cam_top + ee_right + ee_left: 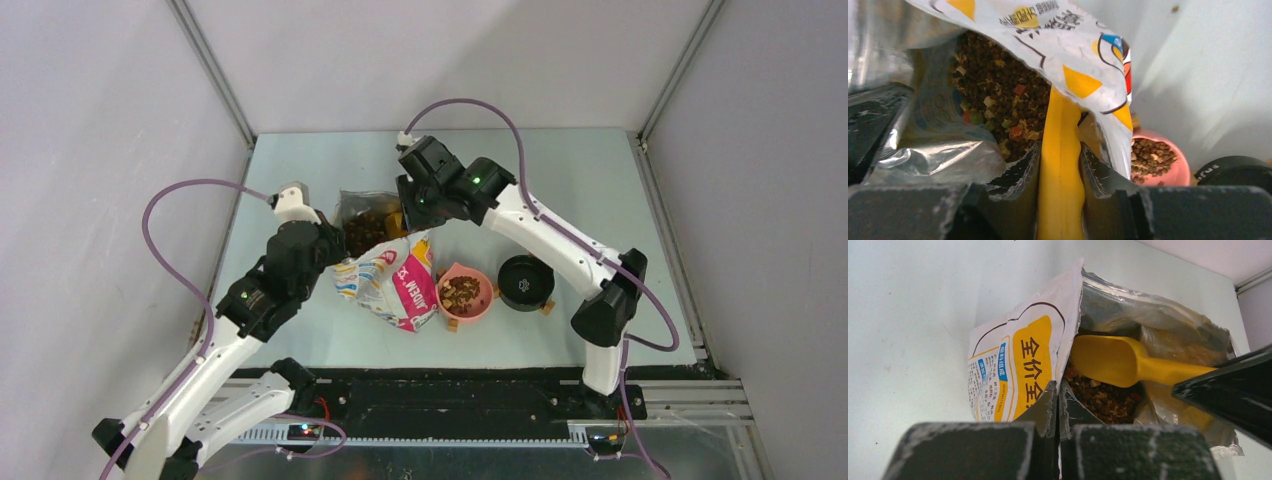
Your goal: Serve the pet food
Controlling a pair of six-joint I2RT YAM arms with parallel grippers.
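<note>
The pet food (pixel 365 228) fills the open mouth of a white, yellow and pink bag (pixel 395 285) lying mid-table. More kibble sits in a pink bowl (pixel 466 293). My left gripper (pixel 1058 395) is shut on the bag's near rim (pixel 1018 360) and holds the mouth open. My right gripper (pixel 1060 160) is shut on the handle of a yellow scoop (pixel 1060 150). The scoop's cup (pixel 1108 360) lies inside the bag, just above the pellets (pixel 1103 400). From above, the right gripper (pixel 408 215) sits at the bag's right edge and the left gripper (pixel 325 240) at its left.
A black bowl (pixel 526 281) stands just right of the pink bowl, and both rest on small wooden feet. The pink bowl (pixel 1173 172) and black bowl (pixel 1238 170) also show to the right of my right fingers. Grey walls close in the table on three sides.
</note>
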